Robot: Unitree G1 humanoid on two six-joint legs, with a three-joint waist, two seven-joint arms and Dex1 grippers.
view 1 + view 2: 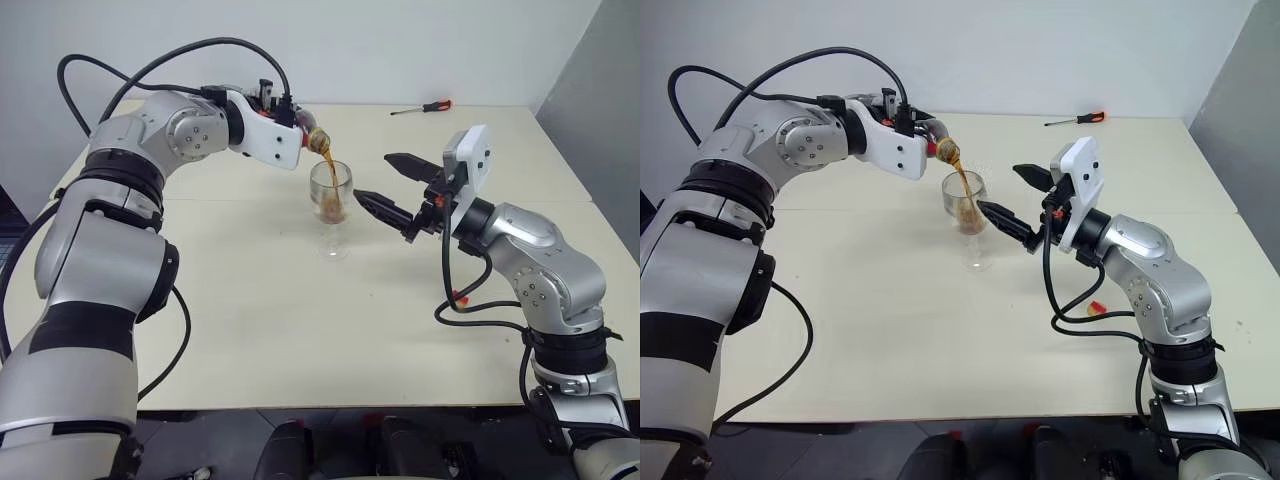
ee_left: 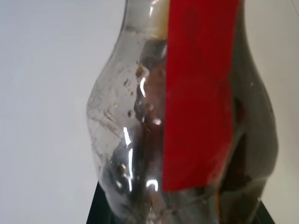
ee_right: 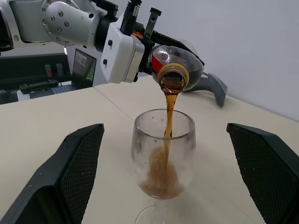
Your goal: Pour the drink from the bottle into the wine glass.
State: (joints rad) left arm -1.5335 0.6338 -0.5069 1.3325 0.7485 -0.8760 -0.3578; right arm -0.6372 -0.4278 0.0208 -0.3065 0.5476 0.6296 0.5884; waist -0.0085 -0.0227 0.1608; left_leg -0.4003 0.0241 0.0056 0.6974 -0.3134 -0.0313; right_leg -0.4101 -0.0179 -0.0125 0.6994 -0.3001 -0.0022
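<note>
bright, even light with soft shadows on the table [image 1: 300, 330]; small glare spots on the bottle [image 2: 154, 140], which sits blurred up close, and the wine glass [image 3: 163, 154] is sharp.

Bottle [image 3: 175, 70] above wine glass [image 3: 163, 154]; screwdriver [image 1: 421, 107] behind, on table [image 1: 300, 330].

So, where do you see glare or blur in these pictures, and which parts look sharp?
Left wrist view: the bottle is very close and soft, with white glints on its clear plastic. Right wrist view: the wine glass and the stream of the drink are sharp. Left eye view: even light, only faint shadows on the table.
</note>
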